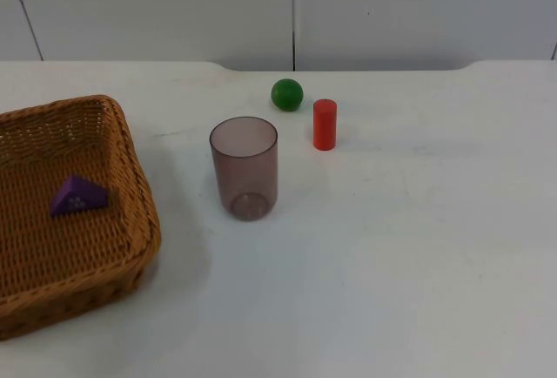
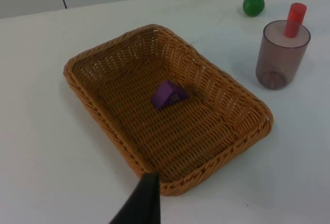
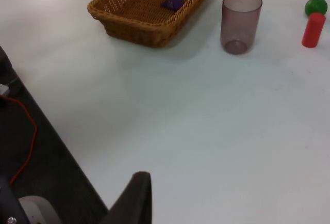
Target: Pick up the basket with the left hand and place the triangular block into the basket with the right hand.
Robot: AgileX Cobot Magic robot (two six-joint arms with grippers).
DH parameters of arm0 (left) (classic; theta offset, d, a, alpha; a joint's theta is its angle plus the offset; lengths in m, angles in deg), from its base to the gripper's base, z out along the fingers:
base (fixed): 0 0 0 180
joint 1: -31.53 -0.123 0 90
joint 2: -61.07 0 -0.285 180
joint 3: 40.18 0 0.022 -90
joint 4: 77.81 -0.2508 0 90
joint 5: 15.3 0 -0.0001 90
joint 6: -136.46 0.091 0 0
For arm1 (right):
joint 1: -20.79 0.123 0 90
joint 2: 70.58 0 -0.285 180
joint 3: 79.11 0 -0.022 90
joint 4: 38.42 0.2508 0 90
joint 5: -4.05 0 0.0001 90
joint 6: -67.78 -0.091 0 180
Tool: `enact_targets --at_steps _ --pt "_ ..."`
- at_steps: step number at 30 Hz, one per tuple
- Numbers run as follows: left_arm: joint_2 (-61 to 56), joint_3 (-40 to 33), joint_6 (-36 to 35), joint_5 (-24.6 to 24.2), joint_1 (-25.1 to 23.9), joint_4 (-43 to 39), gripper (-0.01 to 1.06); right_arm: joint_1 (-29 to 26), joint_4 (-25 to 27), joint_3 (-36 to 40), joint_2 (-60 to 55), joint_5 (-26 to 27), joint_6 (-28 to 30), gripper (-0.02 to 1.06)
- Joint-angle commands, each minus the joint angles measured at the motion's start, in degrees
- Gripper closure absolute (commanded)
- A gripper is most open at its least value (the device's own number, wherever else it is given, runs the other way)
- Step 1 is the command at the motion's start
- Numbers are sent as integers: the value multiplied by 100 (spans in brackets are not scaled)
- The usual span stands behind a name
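purple triangular block (image 1: 79, 196) lying inside wicker basket (image 1: 130, 178), resting on the table (image 1: 392, 247). smoky tumbler (image 1: 244, 168) beside it, holding nothing. cannot tell state of left gripper (image 2: 144, 201) or right gripper (image 3: 135, 198).

Smoky cup (image 1: 244, 167), green ball (image 1: 286, 94), red cylinder (image 1: 324, 124)

In the top view the wicker basket (image 1: 130, 178) is cut off by the picture's left edge. From the left wrist, the red cylinder's (image 2: 295, 18) lower part is hidden behind the tinted plastic cup (image 2: 281, 53). Of each tool a single black fingertip (image 2: 142, 203) is seen, so the jaws' state cannot be told.
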Motion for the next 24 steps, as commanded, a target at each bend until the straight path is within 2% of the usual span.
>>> enact_targets --at_steps 1,7,11,15,16,18,19,21,22,24 --pt "-19 -32 -36 -21 35 -6 0 21 12 36 20 23 55 -1" --pt "-19 -32 -36 -21 35 -6 0 1 12 36 20 23 55 -1" --pt "-19 -32 -36 -21 35 -6 0 -298 12 36 20 23 55 -1" --pt "-19 -32 -36 -21 35 -6 0 -1160 12 36 20 23 55 -1" --pt "-19 -32 -36 -21 35 -6 0 -1160 12 36 20 23 55 -1" --pt "-19 -32 -36 -21 35 -6 0 -1819 12 36 20 23 55 -1" --pt "-19 -32 -36 -21 35 -6 0 -1905 12 36 20 23 55 -1" --pt "-19 -32 -36 -21 35 -6 0 -2505 12 36 20 23 55 -1" --pt "-19 -32 -36 -21 35 -6 0 -2505 12 36 20 23 55 -1" --pt "-19 -32 -36 -21 35 -6 0 -2883 12 36 20 23 55 -1"
